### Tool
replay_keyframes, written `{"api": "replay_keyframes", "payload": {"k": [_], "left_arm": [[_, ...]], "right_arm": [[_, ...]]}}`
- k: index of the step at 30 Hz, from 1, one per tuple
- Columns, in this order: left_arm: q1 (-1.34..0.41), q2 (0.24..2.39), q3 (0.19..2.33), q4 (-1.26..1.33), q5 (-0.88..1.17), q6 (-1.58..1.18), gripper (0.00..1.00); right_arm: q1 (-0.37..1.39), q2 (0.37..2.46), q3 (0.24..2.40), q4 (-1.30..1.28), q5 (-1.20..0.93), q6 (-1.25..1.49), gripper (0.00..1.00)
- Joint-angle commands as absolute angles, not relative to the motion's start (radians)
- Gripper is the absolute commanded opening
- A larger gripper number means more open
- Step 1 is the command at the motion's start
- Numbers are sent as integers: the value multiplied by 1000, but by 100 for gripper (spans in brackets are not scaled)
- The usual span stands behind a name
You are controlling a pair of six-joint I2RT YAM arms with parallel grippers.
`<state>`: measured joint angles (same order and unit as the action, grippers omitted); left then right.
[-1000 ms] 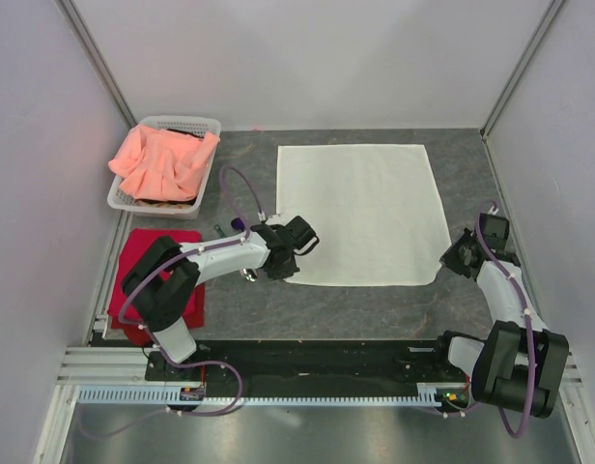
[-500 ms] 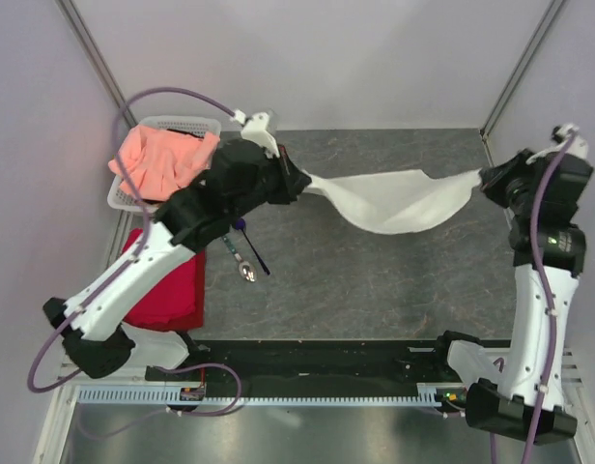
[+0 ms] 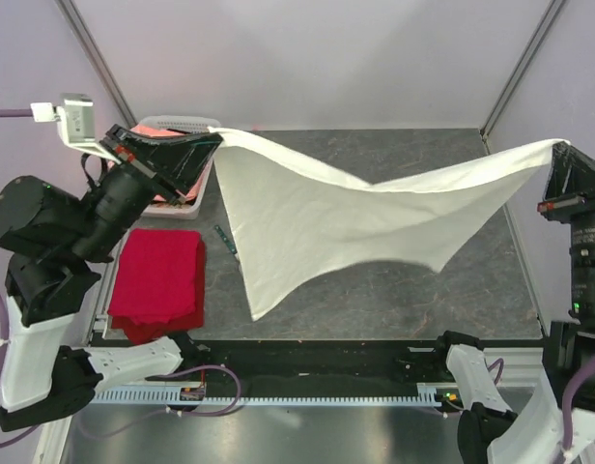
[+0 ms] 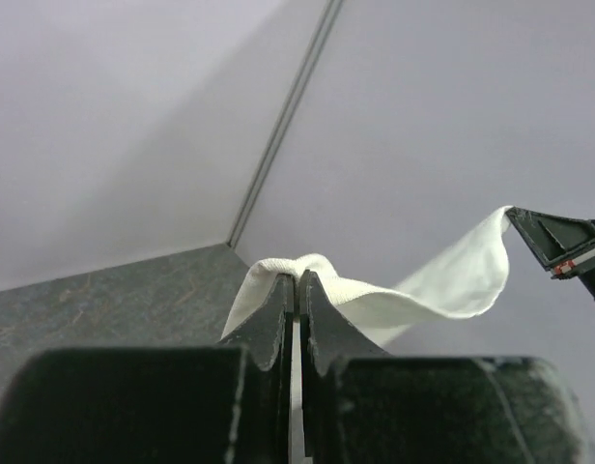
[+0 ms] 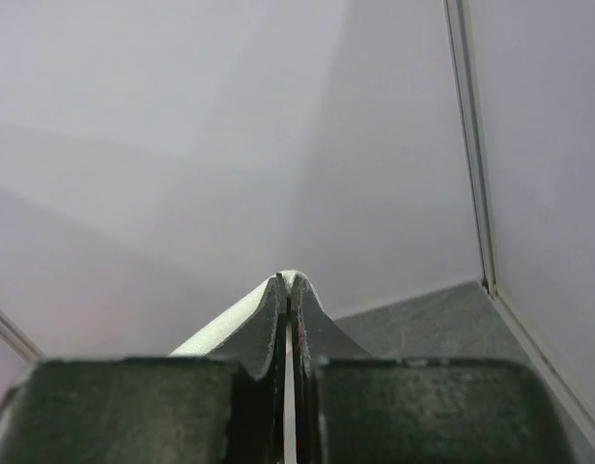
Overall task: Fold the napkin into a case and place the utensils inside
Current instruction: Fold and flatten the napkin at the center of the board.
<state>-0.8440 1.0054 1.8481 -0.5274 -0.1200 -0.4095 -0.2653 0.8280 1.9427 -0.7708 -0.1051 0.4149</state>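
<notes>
Napkin (image 3: 346,208) is hanging in the air above the desk (image 3: 423,290), stretching across the middle of the top view from the upper left to the right edge. The top edge of the napkin is sagging in a shallow dip between two raised corners. A lower corner is drooping toward the lower left of centre, and the cloth is casting a shadow on the grey surface.

The left hand (image 3: 203,145) is clenching one corner at the upper left. In the left wrist view its fingers (image 4: 278,309) are pressing together, with a fold of cloth bunching over the tips. The right hand (image 3: 560,159) is gripping the opposite corner at the right edge, and its own wrist view is showing the fingers clamped on a thin peak of cloth.

One slim dark utensil (image 3: 226,243) is lying on the desk just left of the hanging cloth, partly hidden by it. A red cloth (image 3: 162,275) is lying flat at the lower left. A white basket (image 3: 186,123) holding a pink cloth (image 3: 151,128) is sitting at the upper left, mostly hidden behind the left arm.
</notes>
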Motion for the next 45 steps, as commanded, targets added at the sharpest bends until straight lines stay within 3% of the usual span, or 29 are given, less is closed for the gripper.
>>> {"api": "replay_keyframes", "payload": {"k": [1,4,8,12,19,25,35,45], "left_arm": [[-845,1119,1767,-543,-327,-362,2],[-798,1192,1761,-575,-361,-396,2],[-593,1359,1717,-557,-186,-475,2],[-494,1538,1664,-425,-35,-511,2],[-423,1889,1779,-290,152,-537,2],[-404,2020,1821,-241,161,-540,2],[-384,1996,1800,-284,202,-535,2],[-385,1780,1604,-525,279,-554,2]], "right_arm": [[-264,894,1716,-714,-117,448,0],[-262,942,1559,-602,-120,468,0],[-264,1064,1422,-470,-158,485,0],[-259,1212,1304,-280,-219,525,0],[-221,1624,1400,-181,-250,499,0],[-175,1802,1493,-187,-262,479,0],[-176,1798,1517,-279,-189,443,0],[-215,1525,1324,-541,-49,520,0]]}}
